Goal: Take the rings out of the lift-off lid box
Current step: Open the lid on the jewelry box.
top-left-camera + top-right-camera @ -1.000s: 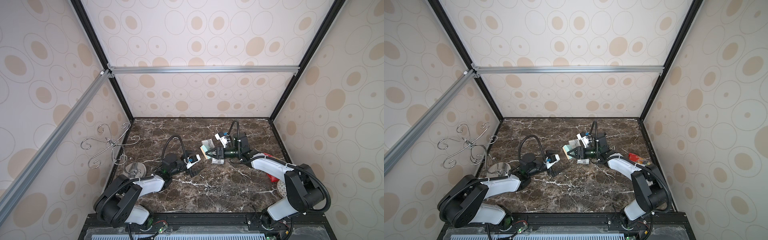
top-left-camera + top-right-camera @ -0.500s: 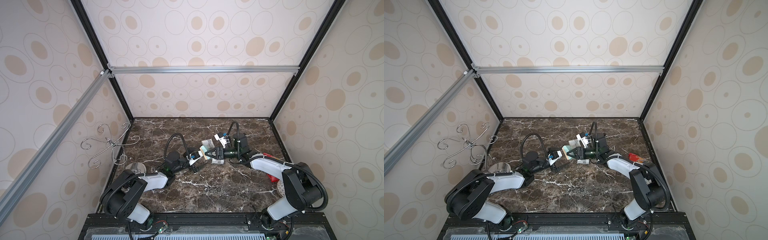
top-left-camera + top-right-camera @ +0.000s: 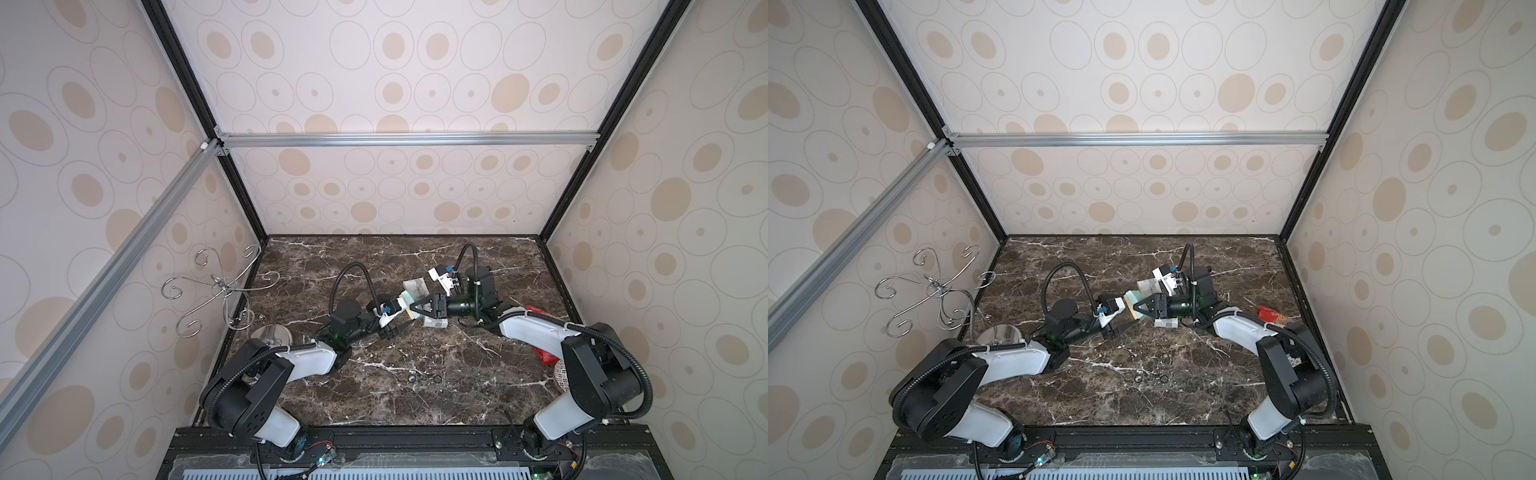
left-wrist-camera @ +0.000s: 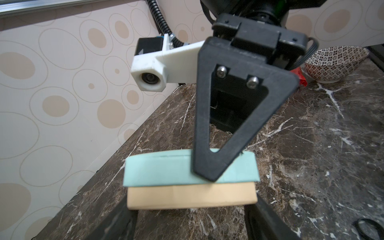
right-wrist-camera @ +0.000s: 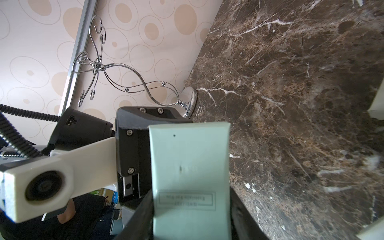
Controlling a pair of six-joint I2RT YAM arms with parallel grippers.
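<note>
The right gripper [image 3: 412, 309] pinches a small cardboard box [image 4: 160, 172] with a smooth pale teal lid and a plain tan bottom. Its black pointed fingers are shut on the flat sides of the lid. The left gripper [image 3: 395, 329] is partly open, and its dark fingers sit at the two ends of the tan bottom (I cannot tell if they squeeze it). The three tiny thin dark metal rings [image 3: 424, 379] lie flat in a little row on the dark brown marble table [image 3: 415, 415] with white veins, near its front edge and well apart from the box. A curly shiny silver wire stand [image 3: 220, 286] stands by the left wall.
</note>
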